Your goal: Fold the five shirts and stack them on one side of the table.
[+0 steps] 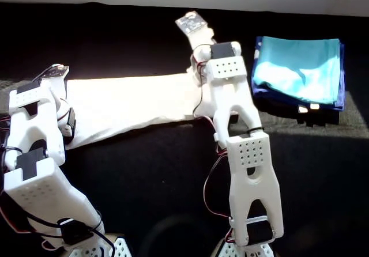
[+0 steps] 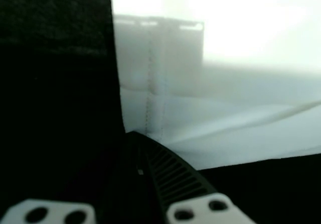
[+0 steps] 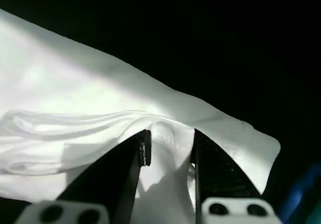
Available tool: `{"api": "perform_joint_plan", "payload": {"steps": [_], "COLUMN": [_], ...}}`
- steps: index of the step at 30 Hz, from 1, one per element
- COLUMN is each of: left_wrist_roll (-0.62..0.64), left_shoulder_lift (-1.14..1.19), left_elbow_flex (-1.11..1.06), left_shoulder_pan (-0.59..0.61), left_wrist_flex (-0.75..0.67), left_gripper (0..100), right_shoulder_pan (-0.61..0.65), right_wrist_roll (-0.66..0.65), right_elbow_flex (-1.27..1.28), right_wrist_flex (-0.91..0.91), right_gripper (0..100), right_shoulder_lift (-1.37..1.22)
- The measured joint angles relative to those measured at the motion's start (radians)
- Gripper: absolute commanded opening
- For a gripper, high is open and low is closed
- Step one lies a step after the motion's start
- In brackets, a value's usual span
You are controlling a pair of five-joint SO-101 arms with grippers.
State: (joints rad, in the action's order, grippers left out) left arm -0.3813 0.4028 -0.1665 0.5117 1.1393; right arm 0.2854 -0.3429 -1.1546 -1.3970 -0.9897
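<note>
From above, a long white cloth shirt (image 1: 127,104) lies flat in a strip on the black table cover (image 1: 144,176). It runs between the 2 arms. The left arm (image 1: 34,136) is at one end of it and the right arm (image 1: 248,153) is at the other. A pile of folded shirts with a teal one on top (image 1: 297,72) sits on the far side of the right arm, apart from the white shirt. So I think the step now is to fold this strip shorter, and then it can go on the pile.

From the left wrist, the left gripper (image 2: 138,143) is low, right at a stitched edge of the white cloth shirt (image 2: 225,113). 1 dark finger (image 2: 165,176) shows clearly. I cannot tell if this gripper is pinching the cloth or not.

From the right wrist, the right gripper (image 3: 169,146) has a bump of the white cloth shirt (image 3: 75,98) loose between its 2 open fingers, so it is not holding the shirt.

To do this well, the left side should have a sure hold before anything lifts. Both ends should go up together, not 1 first, or the strip may twist. The cloth should stay a little tight, so it does not sag or drag. The edges should line up when one end comes down on the other. A thin pinch could slip, so slow moves are best.
</note>
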Motion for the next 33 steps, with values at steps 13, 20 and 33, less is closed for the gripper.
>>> {"api": "perform_joint_plan", "payload": {"steps": [13, 20, 33], "left_wrist_roll": [0.0, 0.0, 0.0], "left_shoulder_lift": [0.0, 0.0, 0.0], "left_elbow_flex": [0.0, 0.0, 0.0], "left_shoulder_pan": [0.0, 0.0, 0.0], "left_wrist_flex": [0.0, 0.0, 0.0], "left_gripper": [1, 1, 1], "right_shoulder_pan": [-0.066, -0.011, 0.126], "right_wrist_roll": [0.135, 0.141, 0.141], "right_elbow_flex": [-0.342, -0.333, -0.146], "right_wrist_flex": [-0.255, -0.353, -0.358], "right_gripper": [1.4, 0.5, 0.5], "right_shoulder_lift": [-0.038, -0.038, -0.038]}}
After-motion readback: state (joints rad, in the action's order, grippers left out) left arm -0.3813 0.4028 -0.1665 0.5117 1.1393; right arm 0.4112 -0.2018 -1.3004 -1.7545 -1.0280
